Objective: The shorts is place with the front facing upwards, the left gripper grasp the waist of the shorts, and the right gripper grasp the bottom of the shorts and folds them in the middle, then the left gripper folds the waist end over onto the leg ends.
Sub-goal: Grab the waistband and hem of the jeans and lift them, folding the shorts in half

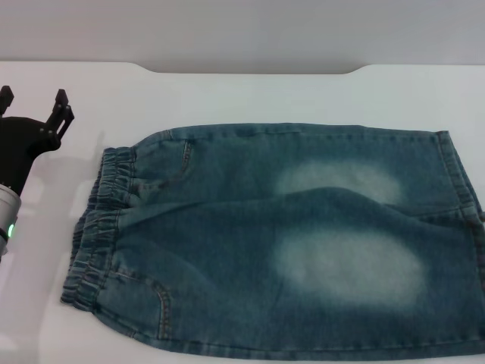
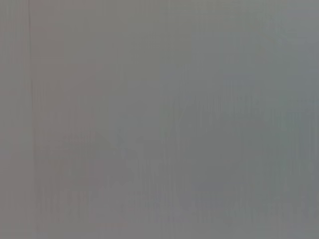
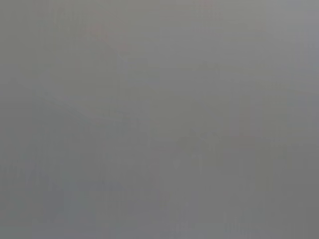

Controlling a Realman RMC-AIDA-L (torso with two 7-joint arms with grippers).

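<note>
Blue denim shorts (image 1: 280,243) lie flat on the white table, front up, with two faded patches on the legs. The elastic waist (image 1: 98,227) points left and the leg ends (image 1: 462,197) reach the right edge of the head view. My left gripper (image 1: 34,102) hovers at the far left, above and left of the waist, apart from the cloth, open with nothing between its fingers. The right gripper is out of view. Both wrist views show only flat grey.
The white table (image 1: 250,98) runs bare behind the shorts up to its far edge, where a shallow notch (image 1: 250,70) cuts in. A grey wall lies beyond.
</note>
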